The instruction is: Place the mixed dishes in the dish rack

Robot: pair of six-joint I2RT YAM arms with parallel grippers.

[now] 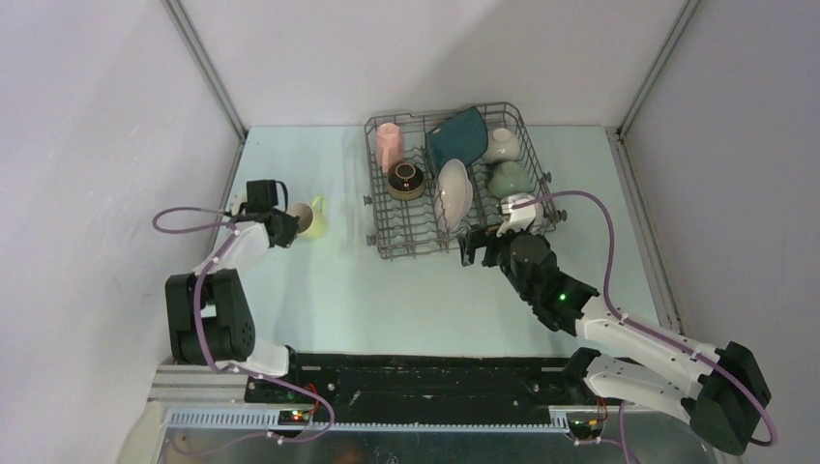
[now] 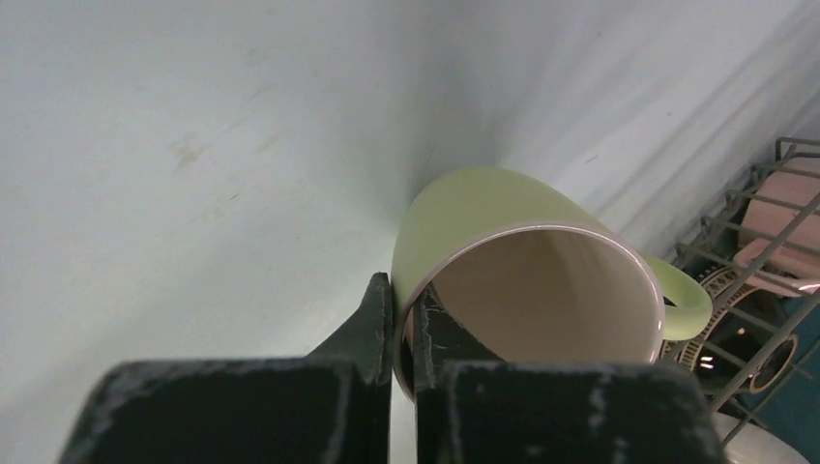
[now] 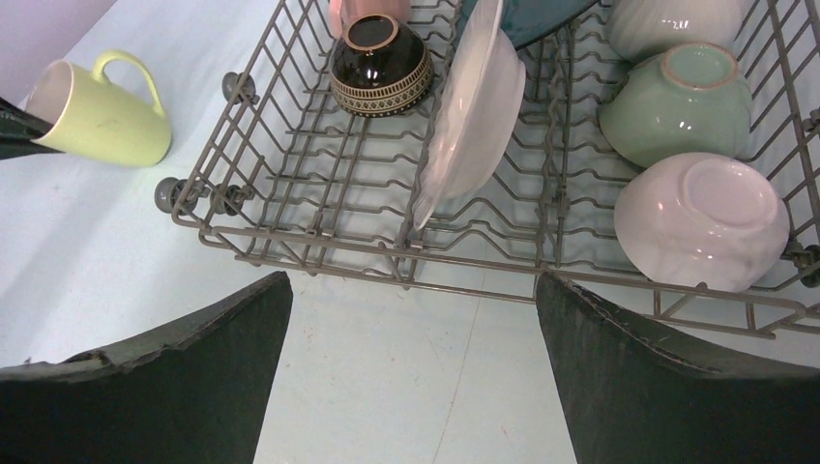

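Seven dishes already sit in the rack (image 1: 418, 253), the biggest thing on the tabletop (image 1: 319, 290). Its near rail lies just ahead of the right end effector (image 3: 411, 290), whose jaws stand wide and hold nothing. Beyond that end effector the teal plate (image 1: 456, 135) and white plate (image 1: 454, 193) stand on edge. The pink bowl (image 3: 701, 217) is closest to its right finger. The green bowl (image 3: 677, 101), white bowl (image 3: 667, 24), brown bowl (image 3: 380, 63) and pink mug (image 1: 390, 145) are farther off.

Only the yellow-green mug (image 2: 503, 208) is outside the rack, held mouth up by the left end effector. Its mouth faces the left end effector (image 2: 401, 300), and its handle points to that end effector's right, toward the rack. The left end effector is clamped narrow on the mug's rim, one finger inside the mouth and the other against the outer wall.

The mug looks like glazed ceramic: stiff, slick, fairly weighty for a thin edge pinch, and likely to chip against wire. Gripped at the rim, its body hangs out ahead of the fingers, so it may pivot when lifted. A deeper bite on the wall, or a grip on the handle, would probably be steadier.
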